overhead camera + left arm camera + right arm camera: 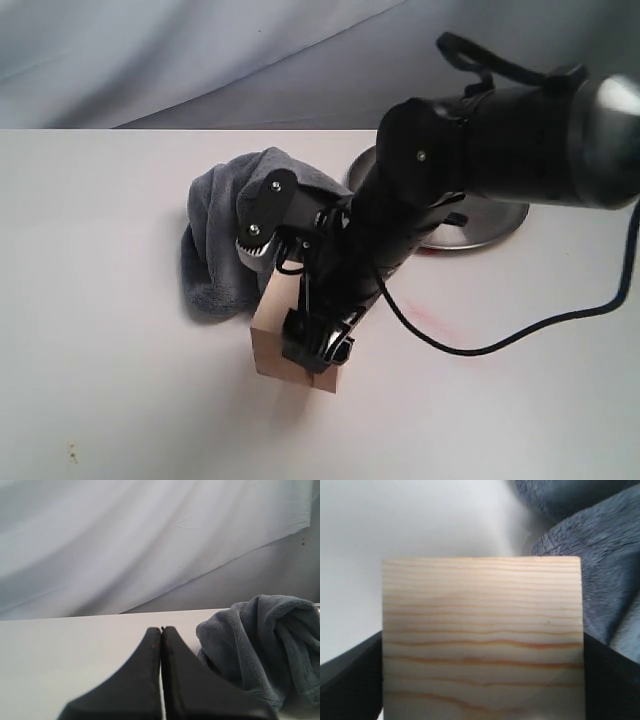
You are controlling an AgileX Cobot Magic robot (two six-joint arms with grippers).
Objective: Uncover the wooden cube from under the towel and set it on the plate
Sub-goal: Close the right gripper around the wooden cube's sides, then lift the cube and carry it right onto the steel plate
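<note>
Right wrist view showed the right gripper [318, 348] squeezing the wooden cube [482, 635]; the left gripper [161, 630] was shut. Lifting slowly toward the far-edge plate [495, 222] seemed best.

A cube [482, 640] up close, between the dark fingers [350, 685] of the gripper [482, 690].
Its pale face, streaked with brown grain, fills most of the view; a finger sits against each side, apparently pinching it, though both are blurred. The blue-grey towel [590, 570] bunches just beside it on the white table [395, 520].
</note>
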